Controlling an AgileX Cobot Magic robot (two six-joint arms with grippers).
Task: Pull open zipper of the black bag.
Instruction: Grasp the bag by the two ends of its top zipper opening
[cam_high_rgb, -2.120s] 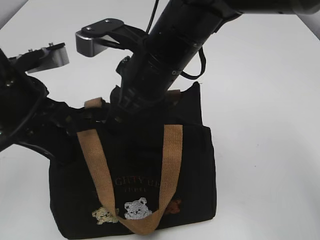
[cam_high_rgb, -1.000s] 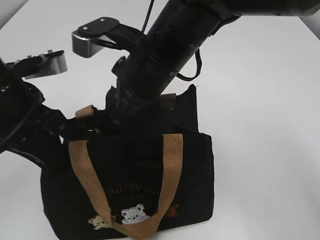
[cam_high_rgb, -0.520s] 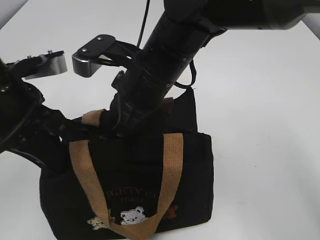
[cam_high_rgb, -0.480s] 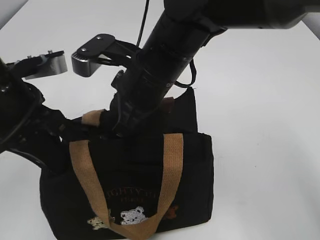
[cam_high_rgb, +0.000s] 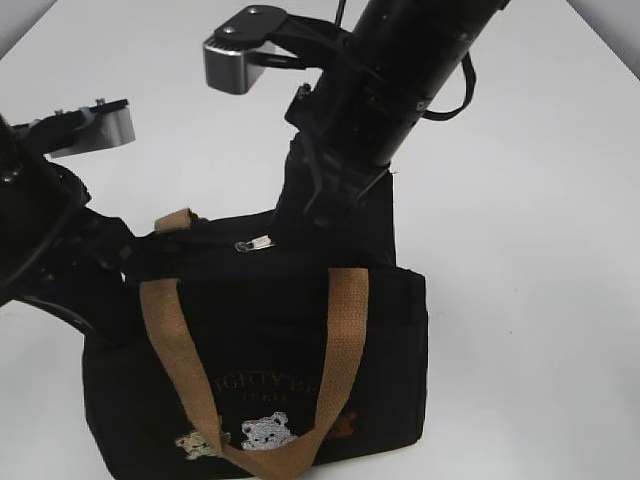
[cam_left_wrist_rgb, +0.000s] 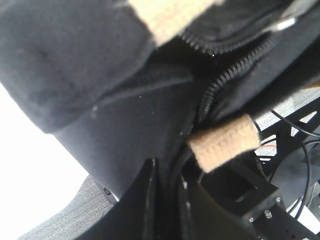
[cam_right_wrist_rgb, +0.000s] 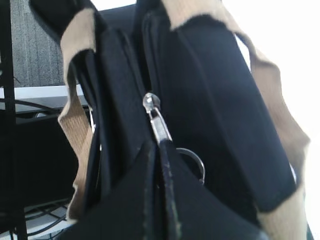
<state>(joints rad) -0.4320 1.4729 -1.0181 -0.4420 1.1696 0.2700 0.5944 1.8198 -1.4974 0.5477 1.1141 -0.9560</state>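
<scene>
**Right arm grips the zipper pull at the top of the black bag**

A small black bag (cam_high_rgb: 260, 350) with tan handles (cam_high_rgb: 345, 340) stands upright on a white surface (cam_high_rgb: 530, 200), near the camera and slightly left of centre. Embroidered lettering and small bear patches (cam_high_rgb: 262, 432) mark its near face. Along the top edge runs the zipper (cam_left_wrist_rgb: 220, 85), with a small silver pull (cam_high_rgb: 258, 243) lying towards the left half of the bag.

In the right wrist view, the right gripper (cam_right_wrist_rgb: 159, 150) has its jaws pressed together on the tail of the silver pull. The left gripper (cam_left_wrist_rgb: 165, 190) sits at the bag's left end, jaws nearly together and clamped on a fold of black fabric beside a tan strap tab (cam_left_wrist_rgb: 225, 145), bracing the bag.

The step in hand appears to be drawing the pull along the zip, already under way. The next move likely calls for drawing the pull further along the zip line while the left arm holds the bag taut.

The near handle drapes over the front, clear of the zip. The right arm hides the far right part of the top edge, so how much zip is open there cannot be told
</scene>
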